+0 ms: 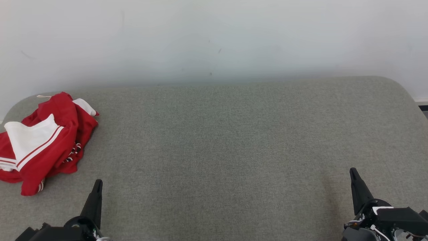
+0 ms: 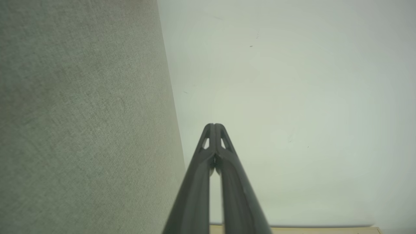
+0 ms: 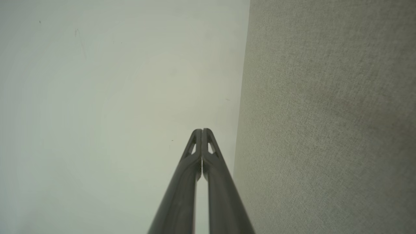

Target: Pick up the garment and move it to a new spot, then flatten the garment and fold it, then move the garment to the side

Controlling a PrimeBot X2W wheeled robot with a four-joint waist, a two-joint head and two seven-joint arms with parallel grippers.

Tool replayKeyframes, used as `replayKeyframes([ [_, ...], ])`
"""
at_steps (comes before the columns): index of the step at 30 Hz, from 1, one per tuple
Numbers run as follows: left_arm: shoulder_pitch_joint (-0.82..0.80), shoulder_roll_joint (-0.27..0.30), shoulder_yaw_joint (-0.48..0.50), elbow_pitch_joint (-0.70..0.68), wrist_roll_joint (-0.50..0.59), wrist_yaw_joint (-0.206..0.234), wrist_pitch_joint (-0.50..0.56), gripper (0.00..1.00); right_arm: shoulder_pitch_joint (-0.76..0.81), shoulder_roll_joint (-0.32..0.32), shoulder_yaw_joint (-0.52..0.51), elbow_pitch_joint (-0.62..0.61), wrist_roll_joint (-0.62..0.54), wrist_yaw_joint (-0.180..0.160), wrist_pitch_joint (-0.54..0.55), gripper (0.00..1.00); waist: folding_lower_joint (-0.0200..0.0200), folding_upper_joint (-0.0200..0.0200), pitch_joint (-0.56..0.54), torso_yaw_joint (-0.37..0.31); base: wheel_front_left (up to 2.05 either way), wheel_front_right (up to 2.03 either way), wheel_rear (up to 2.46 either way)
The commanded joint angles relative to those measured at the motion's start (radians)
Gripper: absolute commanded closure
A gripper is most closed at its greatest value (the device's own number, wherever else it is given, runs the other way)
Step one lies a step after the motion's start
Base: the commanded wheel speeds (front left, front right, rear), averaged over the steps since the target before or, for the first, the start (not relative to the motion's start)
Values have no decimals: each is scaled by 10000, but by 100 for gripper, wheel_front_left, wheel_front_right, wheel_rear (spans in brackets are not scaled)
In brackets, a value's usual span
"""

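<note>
— Where's the garment (image 1: 46, 140)?
— Crumpled at the table's (image 1: 214, 150) left edge, near the left end effector (image 1: 98, 182), up and to its left, well apart from the right end effector (image 1: 352, 170). Both are closed.

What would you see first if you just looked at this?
The crumpled red and white garment jumps out, lying at the left edge of the grey fabric-covered surface. Then the left gripper and right gripper, dark and shut, point up from the bottom corners, holding nothing.

Left gripper (image 1: 98, 183) low, fingertips pressed together, empty; right gripper (image 1: 353, 171) likewise closed, empty
</note>
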Motion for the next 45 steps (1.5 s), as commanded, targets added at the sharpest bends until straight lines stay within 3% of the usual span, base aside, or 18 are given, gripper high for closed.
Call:
replayKeyframes([
  [1,-107,-7,3,12,-51,-27,25,100,-76,21,-3,-4,-66,-22,21,100,0,0,0,0,0,0,0],
  [4,-107,-7,3,11,-51,-27,25,100,-76,21,-3,-4,-66,-22,21,100,0,0,0,0,0,0,0],
  [5,4,-2,-2,10,3,0,-4,0,4,0,3,14,-2,0,-2,0,0,0,0,0,0,0,0],
  [6,37,-10,-8,45,5,2,-16,100,39,4,14,57,-3,2,-16,100,0,0,1,0,0,0,0],
  [7,128,-29,-13,144,3,4,-9,0,123,13,14,159,3,0,-12,0,0,0,1,0,0,0,0],
  [23,311,-51,10,-56,1180,10,-682,0,319,22,517,49,-1075,-2,-682,0,0,0,6,18,0,0,0],
  [45,419,-29,136,-1117,5906,488,-1588,0,192,15,1205,-435,-5141,-6,-1588,0,0,0,21,51,0,0,0],
])
